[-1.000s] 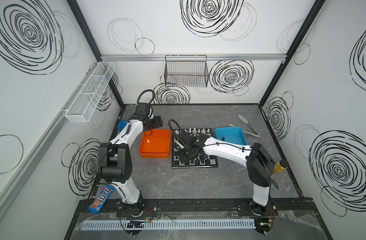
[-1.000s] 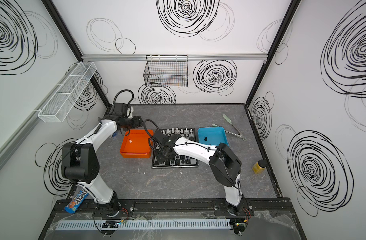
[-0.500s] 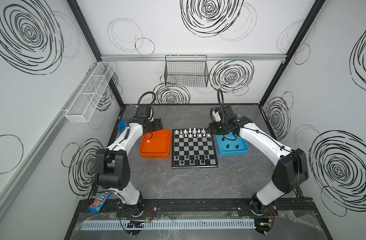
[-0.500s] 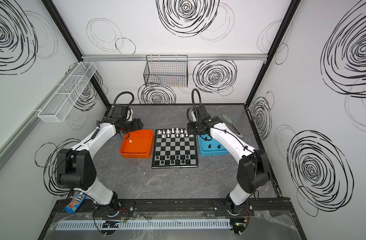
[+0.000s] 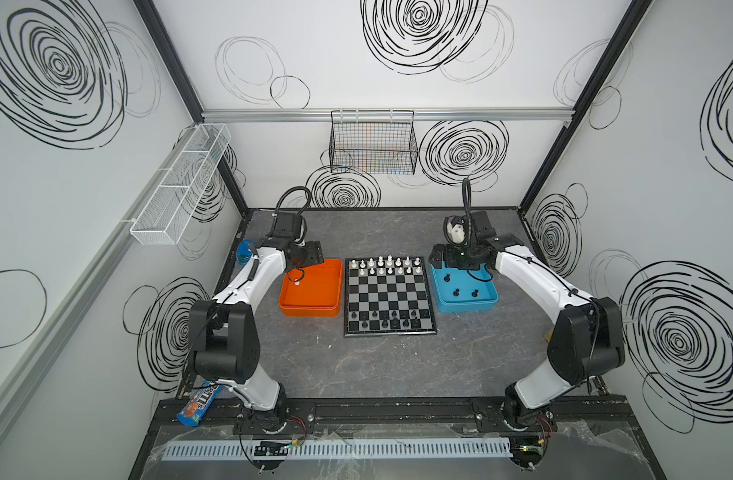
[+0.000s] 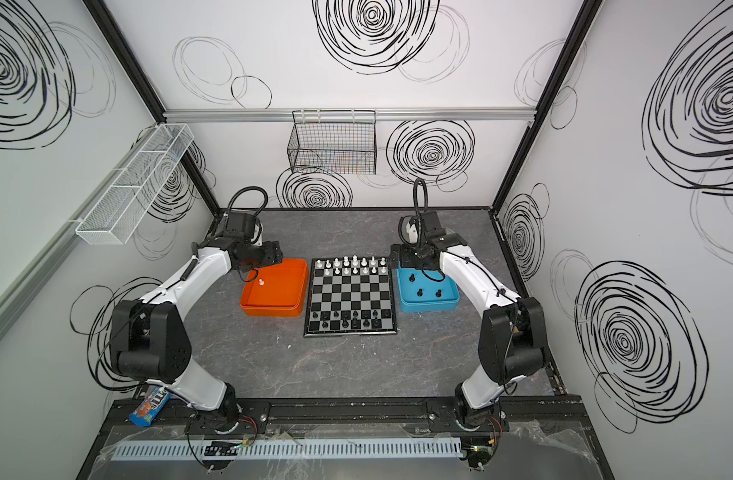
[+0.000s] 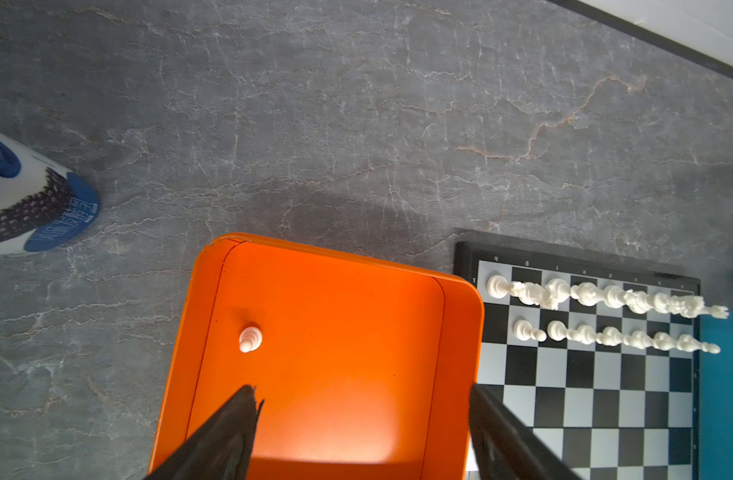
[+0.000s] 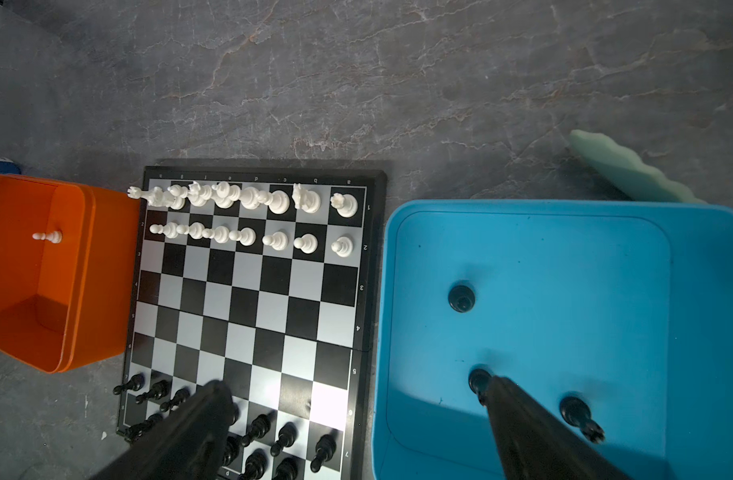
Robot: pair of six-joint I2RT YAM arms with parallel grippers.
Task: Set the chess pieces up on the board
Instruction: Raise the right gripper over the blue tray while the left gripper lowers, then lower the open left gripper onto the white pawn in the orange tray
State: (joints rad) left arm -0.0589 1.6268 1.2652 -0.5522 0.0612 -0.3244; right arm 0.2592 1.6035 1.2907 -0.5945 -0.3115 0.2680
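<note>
Right arm: a second ago it was stretched over the near-left part of the board. The right gripper has since pulled back and hangs above the far-left corner of the blue tray, jaws spread wide, holding nothing.
Left arm: the left gripper has barely shifted. It hovers over the far-left corner of the orange tray, jaws apart and empty.
White set: the white chessmen fill two ranks along the board's far edge. One white pawn stands upright in the orange tray, near its far-left corner.
Black set: the black chessmen occupy the two near ranks, with gaps. Three black pieces wait upright in the blue tray, one toward its far-left corner and two side by side nearer the front.
Meaning: the retreat suggests a black piece has just been delivered and the right arm is lining up its next pick. Four pieces appear left to place.
</note>
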